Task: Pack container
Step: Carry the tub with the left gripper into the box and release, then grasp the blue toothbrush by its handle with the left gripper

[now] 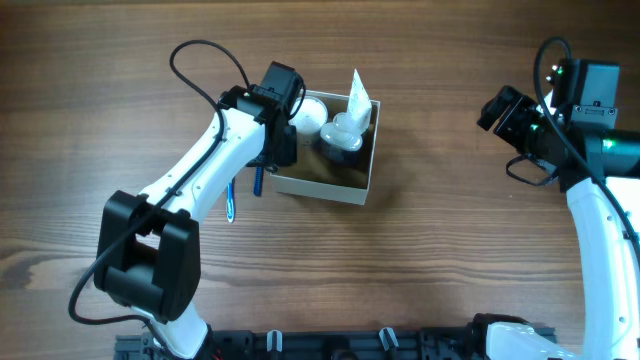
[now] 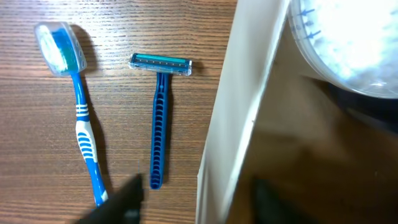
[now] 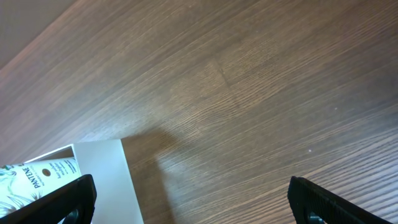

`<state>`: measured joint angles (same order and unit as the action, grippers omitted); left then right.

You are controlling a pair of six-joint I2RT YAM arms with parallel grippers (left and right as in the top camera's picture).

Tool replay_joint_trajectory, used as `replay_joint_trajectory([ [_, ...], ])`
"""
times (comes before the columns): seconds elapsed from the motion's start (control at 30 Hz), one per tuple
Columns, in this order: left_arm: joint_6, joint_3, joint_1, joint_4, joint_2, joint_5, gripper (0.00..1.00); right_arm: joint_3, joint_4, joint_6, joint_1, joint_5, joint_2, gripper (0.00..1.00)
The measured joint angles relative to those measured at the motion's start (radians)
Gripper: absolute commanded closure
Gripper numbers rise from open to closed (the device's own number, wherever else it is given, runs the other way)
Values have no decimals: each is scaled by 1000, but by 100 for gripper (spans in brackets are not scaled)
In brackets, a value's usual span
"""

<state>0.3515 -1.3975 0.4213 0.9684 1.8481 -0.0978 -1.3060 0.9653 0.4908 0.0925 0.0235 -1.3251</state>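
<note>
Beside the container (image 1: 320, 186) lie razor (image 2: 158, 127) and toothbrush (image 2: 85, 130).

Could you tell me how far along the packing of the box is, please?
Done: the box holds a white-lidded jar, a dark item and a sachet. In hand: nothing is gripped. The left hand hangs open over the box wall nearest the razor, and the right hand is open, off to the side. Left: the razor and the toothbrush lie on the table beside the box.
</note>
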Motion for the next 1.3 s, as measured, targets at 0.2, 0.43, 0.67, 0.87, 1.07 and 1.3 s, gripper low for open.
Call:
replay_joint_trajectory([
  [0.2, 2, 0, 0, 0, -7, 56, 41, 0, 0, 0, 0, 0, 0, 0],
  [0.43, 21, 0, 2, 21, -38, 123, 42, 0, 0, 0, 0, 0, 0, 0],
  [0.67, 40, 0, 4, 28, -38, 180, 42, 0, 0, 0, 0, 0, 0, 0],
  [0.87, 63, 0, 30, 42, -39, 192, 40, 0, 0, 0, 0, 0, 0, 0],
  [1.07, 84, 0, 24, 58, -59, 173, 37, 0, 0, 0, 0, 0, 0, 0],
  [1.3, 95, -3, -87, 130, -234, 147, 13, 0, 0, 0, 0, 0, 0, 0],
])
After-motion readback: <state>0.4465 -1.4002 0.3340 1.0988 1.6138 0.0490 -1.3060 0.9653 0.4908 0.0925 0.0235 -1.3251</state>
